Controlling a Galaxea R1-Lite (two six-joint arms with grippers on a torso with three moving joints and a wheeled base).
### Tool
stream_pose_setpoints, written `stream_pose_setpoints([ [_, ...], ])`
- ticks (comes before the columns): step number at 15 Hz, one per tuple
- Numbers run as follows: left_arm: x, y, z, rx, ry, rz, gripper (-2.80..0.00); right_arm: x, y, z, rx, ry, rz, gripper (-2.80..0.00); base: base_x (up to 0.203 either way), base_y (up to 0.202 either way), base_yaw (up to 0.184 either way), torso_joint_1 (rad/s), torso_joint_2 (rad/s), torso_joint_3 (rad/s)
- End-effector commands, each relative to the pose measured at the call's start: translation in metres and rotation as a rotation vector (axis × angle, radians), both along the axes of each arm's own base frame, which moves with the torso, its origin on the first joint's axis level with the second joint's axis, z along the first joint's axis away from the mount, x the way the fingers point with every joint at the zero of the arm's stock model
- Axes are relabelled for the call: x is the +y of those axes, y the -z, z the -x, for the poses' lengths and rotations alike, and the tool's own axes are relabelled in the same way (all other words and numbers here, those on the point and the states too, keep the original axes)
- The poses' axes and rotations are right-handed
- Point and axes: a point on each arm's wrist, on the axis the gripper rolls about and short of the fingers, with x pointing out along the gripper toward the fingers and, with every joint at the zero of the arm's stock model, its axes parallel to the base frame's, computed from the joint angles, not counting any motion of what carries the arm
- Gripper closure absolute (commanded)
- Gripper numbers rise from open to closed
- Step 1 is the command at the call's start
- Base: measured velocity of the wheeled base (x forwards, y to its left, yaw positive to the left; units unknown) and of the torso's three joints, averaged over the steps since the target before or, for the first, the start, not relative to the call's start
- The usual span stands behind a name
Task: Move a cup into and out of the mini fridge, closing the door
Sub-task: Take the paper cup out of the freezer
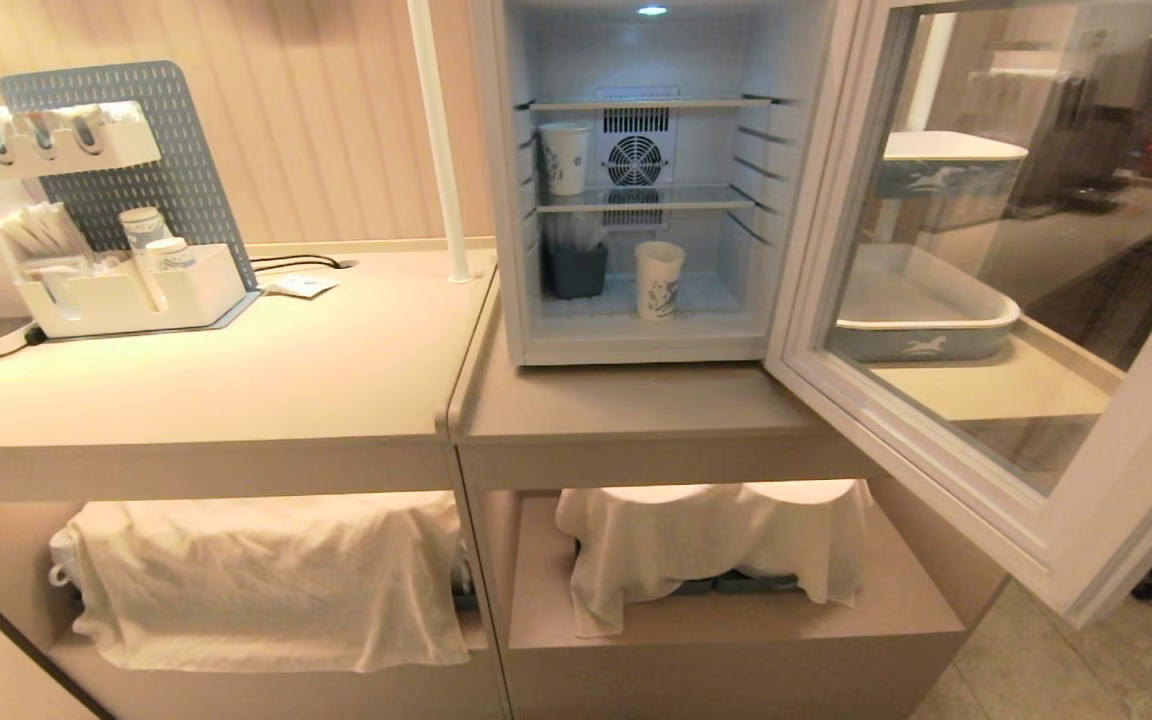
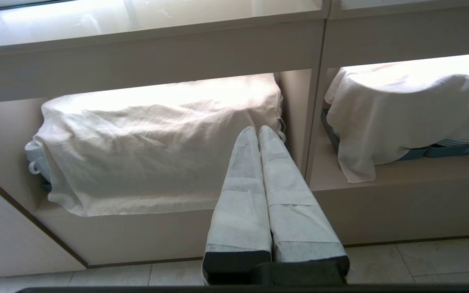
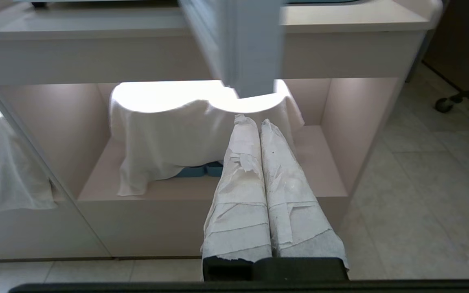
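White paper cup (image 1: 658, 280) stands upright on the floor of the mini fridge (image 1: 636, 180), near the front and clear to reach, a second cup (image 1: 564, 157) up on the middle shelf beside the fan. Door (image 1: 996, 290) hangs wide open to the right, so the way in is free. Left gripper (image 2: 257, 129) and right gripper (image 3: 254, 121) both hang low before the cloth-draped shelves, taped fingers pressed together, holding nothing, well short of the fridge
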Motion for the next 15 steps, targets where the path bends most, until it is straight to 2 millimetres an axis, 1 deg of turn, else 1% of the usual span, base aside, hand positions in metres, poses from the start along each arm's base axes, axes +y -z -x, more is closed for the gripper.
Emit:
stream_pose_setpoints([
  [1,0.0,-0.0002,-0.0001,0.0,-0.001,0.001,0.0,0.0,-0.0001,0.0,-0.001,-0.001,0.002,0.0,0.0,0.197,-0.004,0.002,0.0,0.002],
  [15,0.0001,-0.0005,-0.0001,-0.003,-0.004,0.023,0.0,-0.0001,-0.0001,0.0,-0.001,0.002,0.003,0.0,0.0,0.193,0.0,0.002,0.0,0.003],
])
